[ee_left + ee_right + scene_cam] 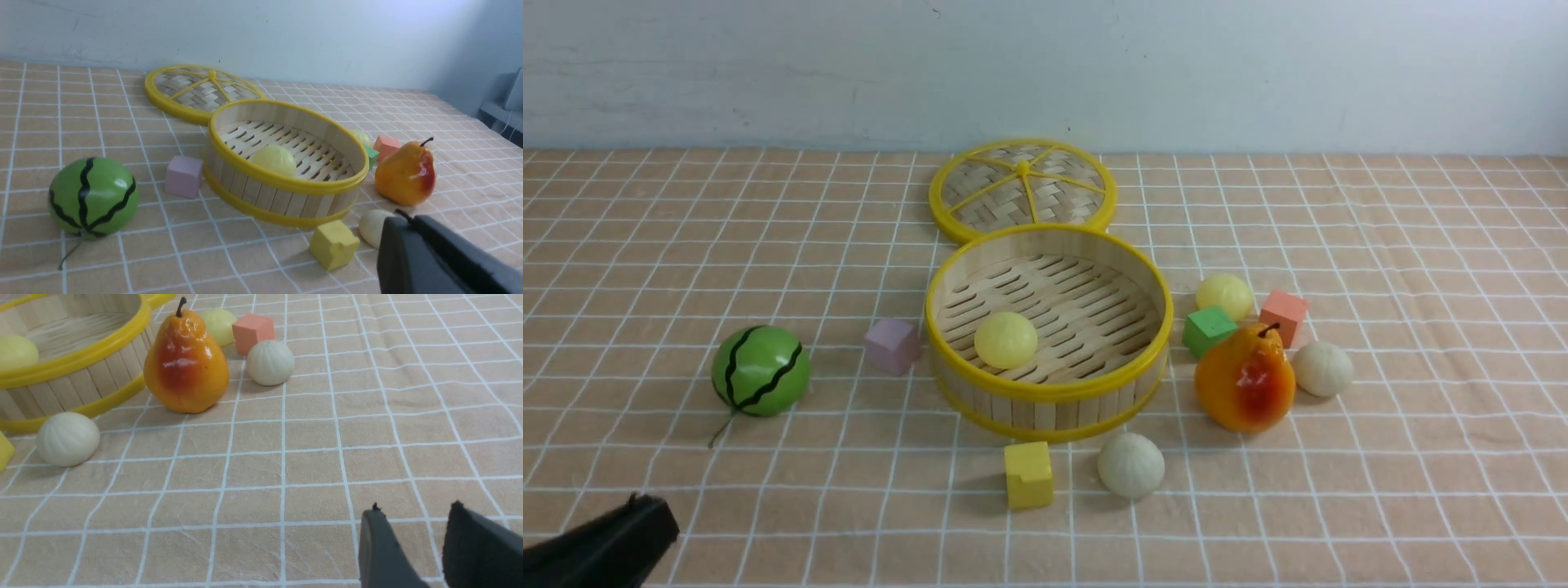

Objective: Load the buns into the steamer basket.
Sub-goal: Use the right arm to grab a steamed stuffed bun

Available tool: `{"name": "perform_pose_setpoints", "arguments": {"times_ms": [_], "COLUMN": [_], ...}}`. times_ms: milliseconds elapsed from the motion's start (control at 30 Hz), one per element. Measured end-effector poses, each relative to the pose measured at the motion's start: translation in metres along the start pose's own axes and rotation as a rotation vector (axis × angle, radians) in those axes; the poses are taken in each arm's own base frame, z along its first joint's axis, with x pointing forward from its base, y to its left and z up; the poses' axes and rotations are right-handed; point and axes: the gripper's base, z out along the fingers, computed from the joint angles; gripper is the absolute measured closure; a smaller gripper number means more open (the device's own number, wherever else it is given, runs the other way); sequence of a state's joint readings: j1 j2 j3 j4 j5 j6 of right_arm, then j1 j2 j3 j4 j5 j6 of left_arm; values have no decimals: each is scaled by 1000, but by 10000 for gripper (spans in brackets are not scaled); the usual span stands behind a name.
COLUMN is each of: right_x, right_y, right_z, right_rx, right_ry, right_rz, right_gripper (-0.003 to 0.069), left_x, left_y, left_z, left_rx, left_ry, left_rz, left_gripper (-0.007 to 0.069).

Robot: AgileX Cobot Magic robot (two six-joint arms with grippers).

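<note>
Tools come first: the left tool point(404, 215) is closed with no toy in it, and the right tool point(416, 506) has a gap between its tips and holds nothing. Both look ready to wait or start a pick. Near the robot, a white bun point(1130, 465) sits just beside the yellow block point(1029, 475). Next comes the basket point(1045, 400), open side up, so a bun can drop in; one yellow bun point(1005, 340) lies inside, kept in by the wall. Right of it, another white bun point(1323, 369) sits by the pear point(1245, 380). Farther, another yellow bun point(1225, 296) waits behind the green block point(1209, 330). Farthest, the lid point(1023, 188) is off, leaving the basket open.
</note>
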State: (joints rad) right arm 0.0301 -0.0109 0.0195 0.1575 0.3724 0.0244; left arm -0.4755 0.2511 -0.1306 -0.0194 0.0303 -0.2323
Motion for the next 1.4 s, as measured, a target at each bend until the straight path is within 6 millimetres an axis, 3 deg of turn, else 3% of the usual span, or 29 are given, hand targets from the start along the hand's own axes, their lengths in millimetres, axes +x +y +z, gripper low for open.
{"name": "perform_pose_setpoints", "arguments": {"times_ms": [133,233,300,433,467,500,567,633,733,767,833,900,1000,1100,1200,1300,1400], "right_x": [-11,-23,-28,-59,-77,-83,-121,-137,-167,-168,-181,-181,-174,-161,-150,-133,-118], "right_y": [4,3,5,23,31,34,47,53,60,61,66,72,88,131,161,193,208], "right_z": [0,-2,-5,-19,-23,-23,-20,-12,19,22,60,81,114,157,180,200,217], "right_rx": [-78,-113,-133,-209,-228,-231,-245,-247,-244,-245,-247,-260,-292,-352,-365,-369,-353], "right_ry": [-131,-252,-259,-122,-28,1,219,330,540,550,667,725,820,896,930,966,980], "right_rz": [366,544,565,471,374,348,144,72,-17,-18,-41,-60,-110,-271,-362,-439,-452], "right_gripper": [419,421,434,510,551,563,638,659,664,664,662,662,662,661,653,620,557], "left_x": [30,50,56,63,66,66,68,68,68,68,68,68,68,68,69,75,79], "left_y": [8,13,14,16,17,17,17,17,17,17,17,17,17,17,18,22,25], "left_z": [0,-1,-2,-3,-4,-4,-5,-5,-5,-5,-5,-5,-5,-5,-5,-8,-11], "left_rx": [-21,-42,-52,-67,-74,-75,-80,-80,-81,-81,-81,-81,-81,-81,-82,-96,-109], "left_ry": [80,166,207,272,302,305,326,326,329,329,331,331,331,331,338,416,478], "left_rz": [-2,-2,-2,-2,-2,-2,-2,-2,-2,-2,-2,-2,-2,-2,13,171,278], "left_gripper": [638,638,638,638,638,638,638,638,638,638,638,638,637,637,637,636,631]}}
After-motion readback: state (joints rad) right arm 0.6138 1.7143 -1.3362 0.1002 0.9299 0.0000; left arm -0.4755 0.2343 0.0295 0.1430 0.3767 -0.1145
